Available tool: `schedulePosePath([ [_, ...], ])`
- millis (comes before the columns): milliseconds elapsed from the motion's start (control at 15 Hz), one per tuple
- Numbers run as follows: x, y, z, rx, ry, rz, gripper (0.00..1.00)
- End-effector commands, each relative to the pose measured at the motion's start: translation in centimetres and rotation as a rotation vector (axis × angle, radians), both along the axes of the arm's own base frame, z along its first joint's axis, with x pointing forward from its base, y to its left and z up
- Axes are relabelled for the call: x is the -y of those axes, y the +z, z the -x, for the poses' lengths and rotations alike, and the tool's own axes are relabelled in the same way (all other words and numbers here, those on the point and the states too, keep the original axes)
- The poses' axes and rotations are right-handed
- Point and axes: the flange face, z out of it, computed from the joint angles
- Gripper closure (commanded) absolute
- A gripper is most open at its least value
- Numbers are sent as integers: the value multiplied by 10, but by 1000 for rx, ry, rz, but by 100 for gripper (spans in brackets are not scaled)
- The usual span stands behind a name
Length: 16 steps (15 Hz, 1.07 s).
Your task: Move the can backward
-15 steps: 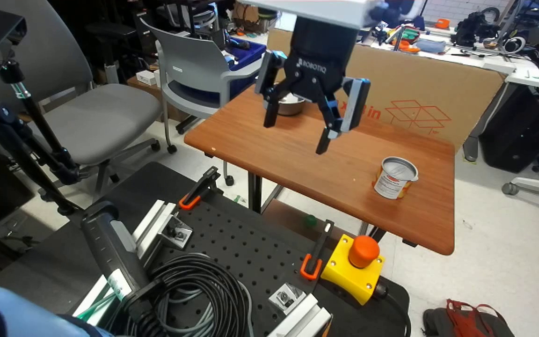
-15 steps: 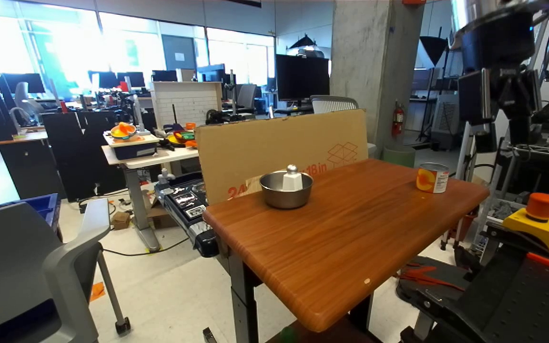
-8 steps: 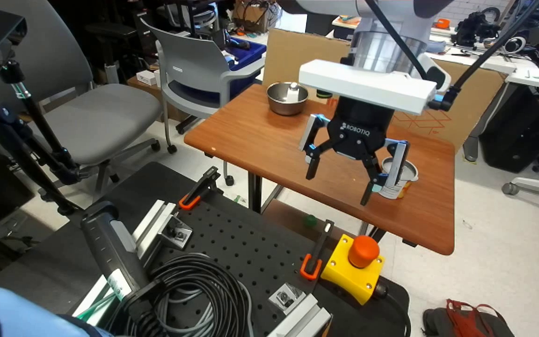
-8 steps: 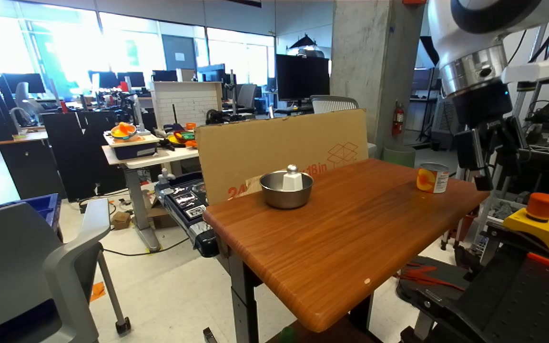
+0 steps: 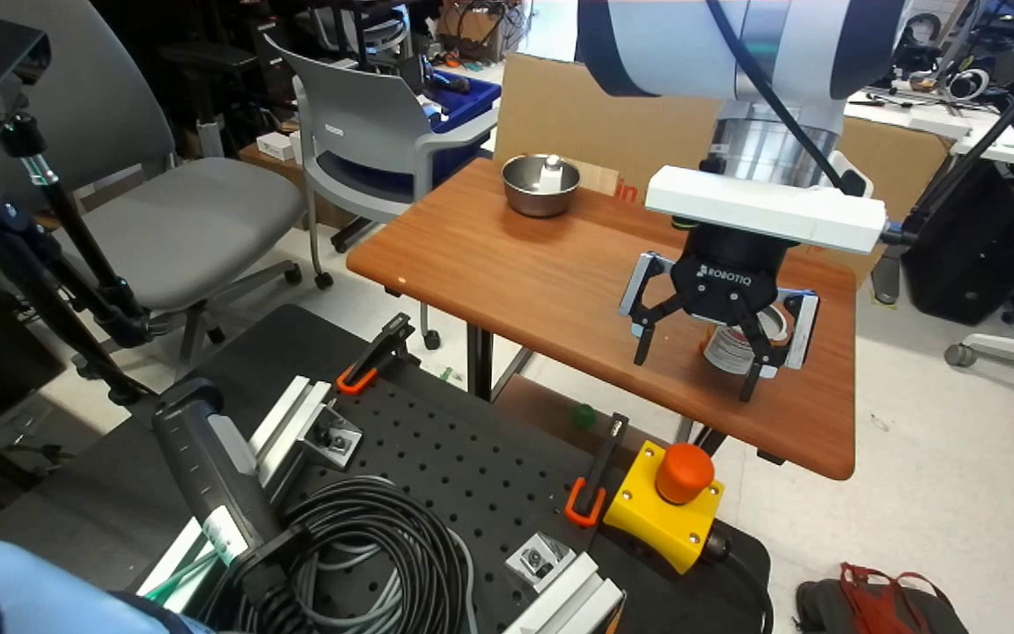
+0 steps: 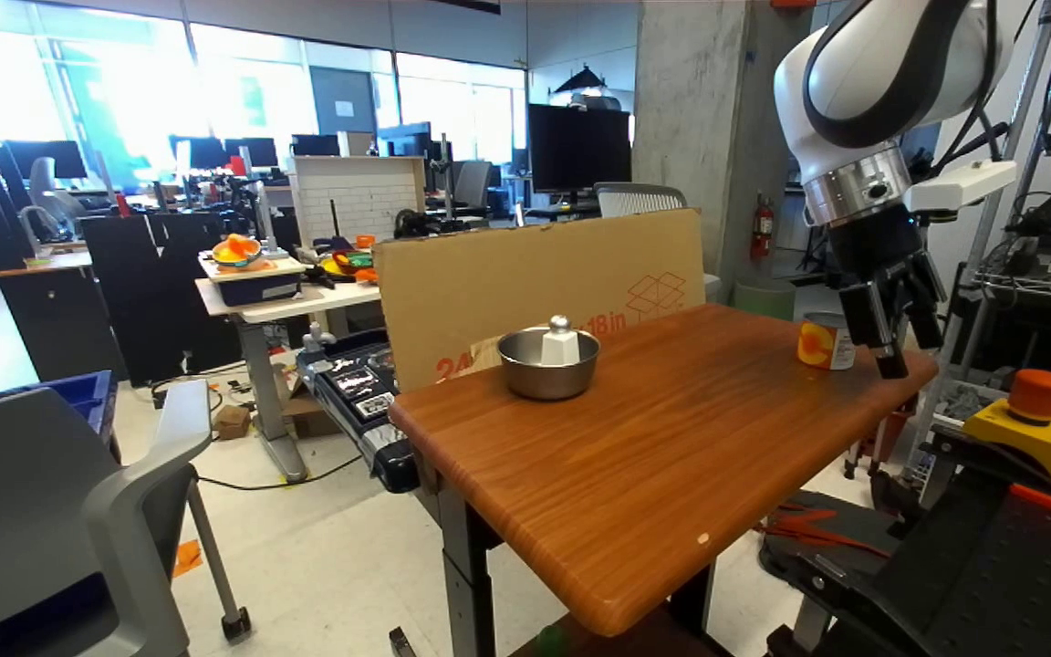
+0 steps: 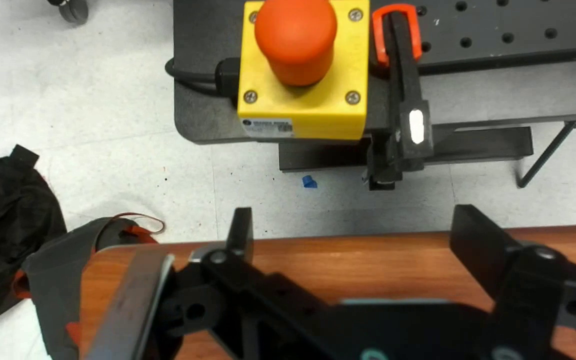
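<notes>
Grey upholstery covers the office chair (image 5: pixel 199 220) at the far left of an exterior view, where a black jointed stand (image 5: pixel 83 236) rises in front of it. Next along, a coil of black and grey cable (image 5: pixel 432 555) lies on a black perforated board (image 5: pixel 463 458), with a grey armchair (image 5: pixel 366 132) farther back and an orange-tipped clamp (image 5: pixel 382 350) at the board's far edge. Then comes the wood-topped table (image 5: pixel 472 264); near its far left corner sits a steel bowl (image 5: pixel 538 207) with a white, silver-topped shaker (image 5: pixel 549 180) standing inside, and behind it rises a cardboard panel (image 5: pixel 630 128) printed in red. Closer in, a second clamp (image 5: pixel 599 462) sits just beside a yellow emergency-stop box (image 5: pixel 639 502) with an orange-red button (image 5: pixel 685 473). By the table's near edge hangs the Robotiq gripper (image 5: pixel 695 370), its fingers spread wide apart and holding nothing; the wrist view shows tabletop and floor (image 7: pixel 318 210) through the gap between them. Just right of its middle stands the can (image 5: pixel 725 355), upright toward the table's right end, partly hidden by one finger; I cannot tell whether the two touch. In an exterior view the can's orange and yellow patch (image 6: pixel 817 347) faces the camera. Farthest right, on the floor, lies a dark, red-strapped bag (image 5: pixel 881 608).
</notes>
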Motion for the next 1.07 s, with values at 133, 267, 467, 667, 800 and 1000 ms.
schedulePosePath([
  [133,5,-15,-44,-3,73,-27,0],
  [267,1,-15,-66,11,58,-6,0],
  [467,-5,2,-101,50,22,-2,0],
  [667,-12,32,-138,88,-28,-3,0],
  [800,-16,47,-160,109,-74,3,0],
  [1000,-19,56,-180,127,-106,-5,0],
])
